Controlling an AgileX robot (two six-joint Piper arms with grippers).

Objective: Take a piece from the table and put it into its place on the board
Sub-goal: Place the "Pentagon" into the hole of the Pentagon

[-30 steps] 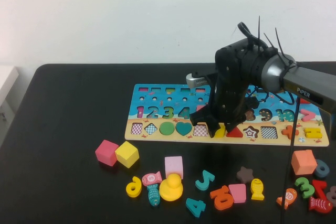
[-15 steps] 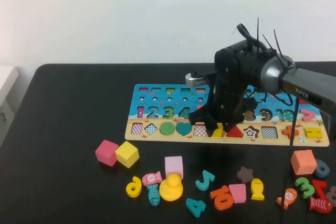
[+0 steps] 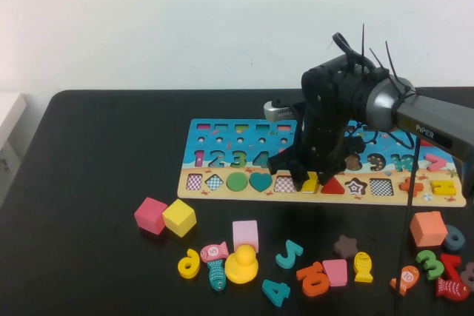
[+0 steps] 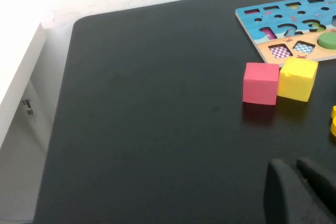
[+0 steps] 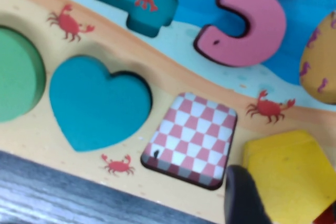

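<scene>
My right gripper (image 3: 307, 180) is down on the sandy band of the board (image 3: 222, 138), shut on the piece (image 3: 312, 183), a flat yellow pentagon. In the right wrist view one black finger (image 5: 244, 198) lies against the edge of the piece (image 5: 294, 177), which sits flat on the board (image 5: 173, 80) beside a checkered square hollow. The place is hidden under the piece. My left gripper (image 4: 296, 182) hovers shut and empty over the black table (image 4: 147, 119), out of the high view.
A checkered hollow and a red triangle (image 3: 332, 186) flank the piece's spot. A pink cube (image 3: 150, 214) and a yellow cube (image 3: 179, 217) lie left of the front. Several loose numbers, fish and blocks (image 3: 244, 257) cover the table's front and right.
The board has slid a few pixels to the right under the right gripper. The gripper stays on the yellow piece with the same opening.
</scene>
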